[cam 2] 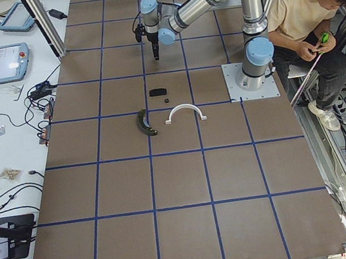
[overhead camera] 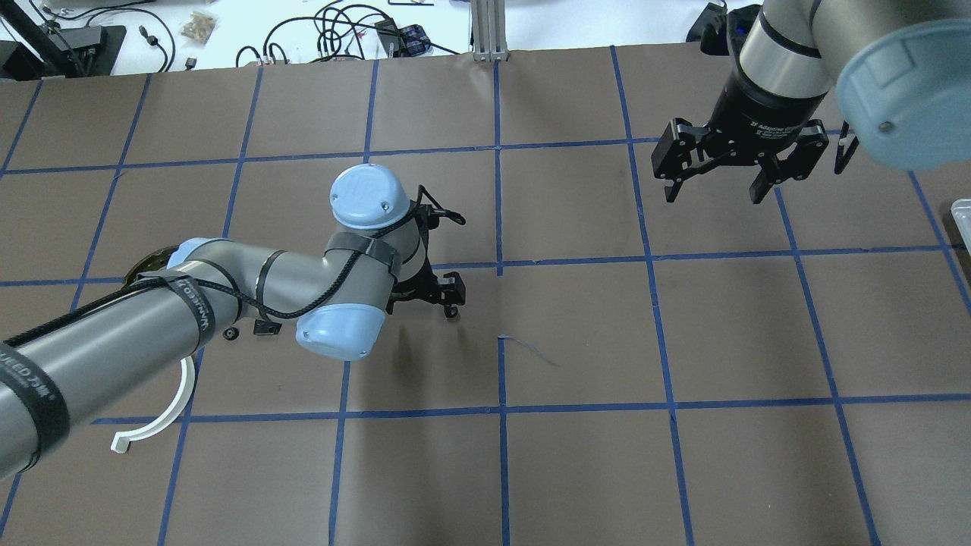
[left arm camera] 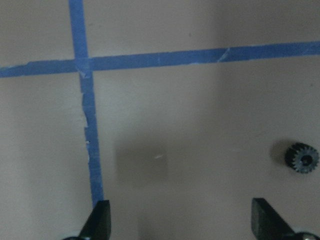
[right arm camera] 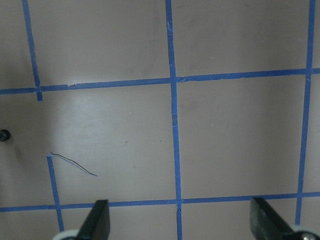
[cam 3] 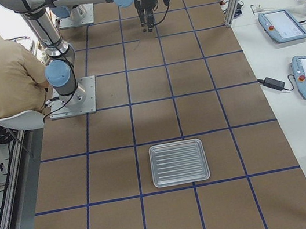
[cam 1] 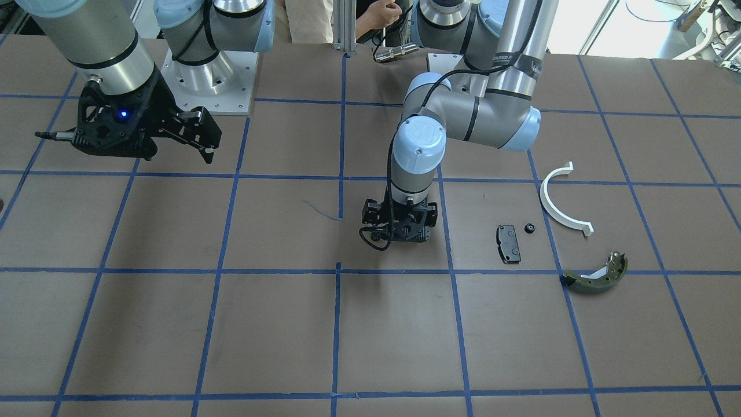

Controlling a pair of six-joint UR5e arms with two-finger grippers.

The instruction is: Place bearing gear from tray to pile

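Note:
The bearing gear [cam 1: 529, 228] is a small black toothed wheel. It lies on the table near my left gripper, apart from the pile. The white half-ring [cam 1: 558, 202] and the olive-green brake shoe [cam 1: 596, 278] lie in the pile. My left gripper [cam 1: 399, 234] points down over bare table, apart from the pile. In the left wrist view it [left arm camera: 182, 225] is open and empty, with the gear [left arm camera: 302, 158] off to the right. My right gripper [overhead camera: 713, 193] is open and empty, held high over the table's other half.
A ribbed metal tray [cam 3: 178, 162] sits far off on the right side of the table, with nothing visible in it. Its corner [overhead camera: 962, 208] shows in the overhead view. A seated person [cam 2: 312, 11] is behind the robot bases. Blue tape lines grid the brown table.

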